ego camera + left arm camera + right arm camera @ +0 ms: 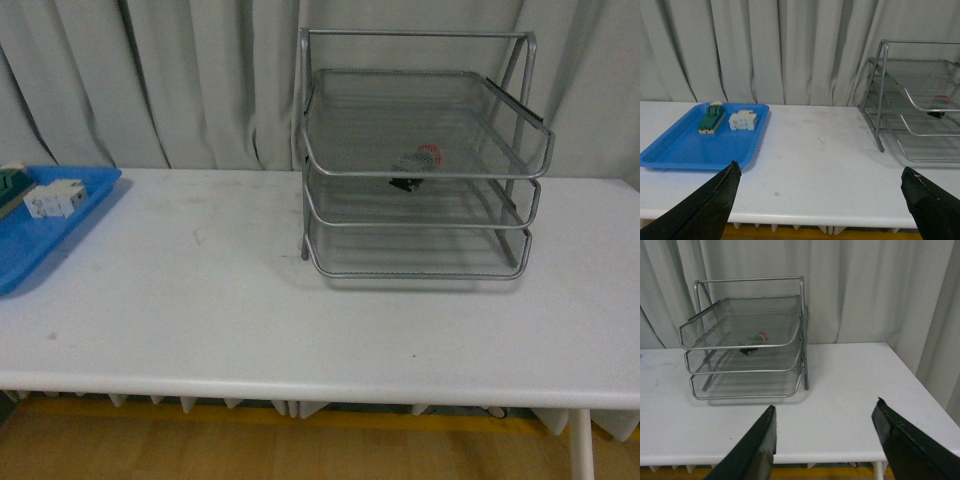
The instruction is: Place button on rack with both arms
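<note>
The silver wire rack (520,160) stands at the back right of the white table, also seen as the rack (880,100) and the rack (802,320). The button (420,160), red cap on a dark body, lies inside the rack's middle tray; it shows through the mesh as the button (756,341) and the button (938,106). Neither arm appears in the front view. My left gripper (820,175) is open over the table's front edge, nothing between its fingers. My right gripper (825,410) is open too, empty, near the front edge to the rack's right.
A flat blue tray (40,250) sits at the table's left end, holding a white blocky part (55,198) and a green-and-beige switch (710,119). Grey curtains hang behind the table. The table's right corner (940,430) lies near my right gripper.
</note>
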